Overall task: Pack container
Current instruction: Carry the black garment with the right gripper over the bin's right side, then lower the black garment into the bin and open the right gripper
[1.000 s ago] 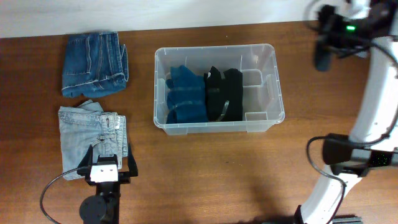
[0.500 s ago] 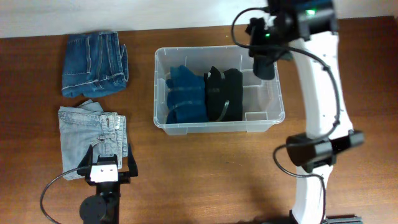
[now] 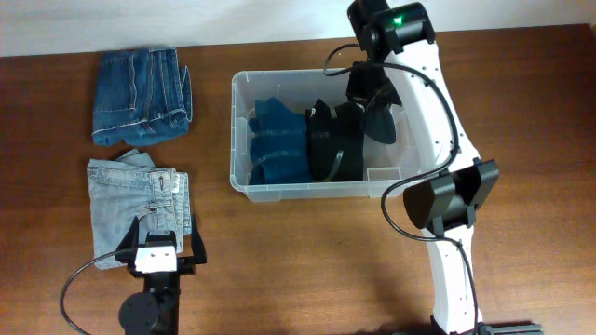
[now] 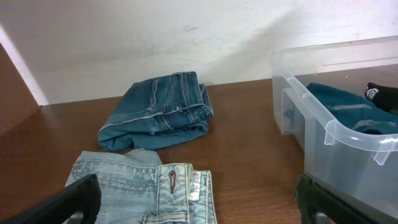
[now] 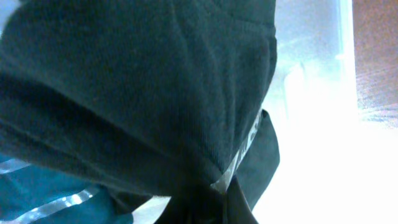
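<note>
1. Right gripper (image 3: pixel 380 119): the jaws are closed to a narrow tip with a dark garment held between them. It hangs within the container's outline, over its right half. Its wrist view is filled by dark cloth close below.
2. Black garment (image 3: pixel 328 140): it lies folded under and just left of that tip, its long axis running from the table's far edge toward its near edge. A teal garment (image 3: pixel 277 140) touches its left side.
3. Container (image 3: pixel 321 191): it sits mid-table (image 3: pixel 307 261), toward the far edge, with its long axis parallel to that edge. The strip to the right of the black garment shows bare plastic.
4. Left gripper (image 3: pixel 168 240): the jaws are spread wide and hold nothing. It stands by the table's near left corner, over the near end of the light jeans (image 3: pixel 140 191).
5. Deciding relation: the container lies to the right of and beyond the left gripper. The dark jeans (image 3: pixel 140 96) lie at the far left corner, well apart from the container's left wall. The left arm is judged nearer to both unpacked pairs. A carry would probably run rightward to the bare end, which the right arm now occupies.
</note>
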Controlling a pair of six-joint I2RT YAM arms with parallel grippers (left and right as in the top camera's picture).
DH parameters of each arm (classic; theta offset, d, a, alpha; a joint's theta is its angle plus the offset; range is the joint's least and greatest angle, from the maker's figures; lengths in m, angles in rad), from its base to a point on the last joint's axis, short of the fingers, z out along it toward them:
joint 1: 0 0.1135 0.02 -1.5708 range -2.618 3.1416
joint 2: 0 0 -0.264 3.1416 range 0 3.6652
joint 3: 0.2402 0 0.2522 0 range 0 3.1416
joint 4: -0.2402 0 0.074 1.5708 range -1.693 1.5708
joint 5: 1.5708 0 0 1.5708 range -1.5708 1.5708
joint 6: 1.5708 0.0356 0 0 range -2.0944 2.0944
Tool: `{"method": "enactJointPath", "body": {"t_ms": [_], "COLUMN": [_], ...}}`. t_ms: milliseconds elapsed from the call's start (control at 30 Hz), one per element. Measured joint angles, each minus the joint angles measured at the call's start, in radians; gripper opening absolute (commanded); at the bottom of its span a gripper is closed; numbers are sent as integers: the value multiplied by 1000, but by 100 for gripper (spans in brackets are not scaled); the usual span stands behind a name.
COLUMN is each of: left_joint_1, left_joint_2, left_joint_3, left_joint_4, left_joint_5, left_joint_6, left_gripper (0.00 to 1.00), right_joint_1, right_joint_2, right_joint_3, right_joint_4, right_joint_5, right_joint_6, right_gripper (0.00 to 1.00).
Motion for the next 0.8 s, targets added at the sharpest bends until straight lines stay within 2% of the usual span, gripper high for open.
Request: {"method": "enactJointPath", "body": {"t_ms": [567, 633, 700, 800], "left_joint_1": [0, 0, 0, 0], "left_joint_2": [0, 0, 0, 0], "left_joint_3": [0, 0, 0, 0], "left_joint_4": [0, 0, 0, 0], "left_joint_5": [0, 0, 0, 0], "left_joint_6": [0, 0, 0, 0], "left_gripper": [99, 99, 99, 99], "right_joint_1": [0, 0, 0, 0], "right_joint_2": [4, 4, 4, 4], "right_joint_3": [-264, -271, -272, -272], "right_joint_4": [102, 103, 104, 104], "right_joint_5": [27, 27, 30, 35], "right_joint_6": [27, 29, 25, 24], "right_gripper": [5, 23, 51, 74]}}
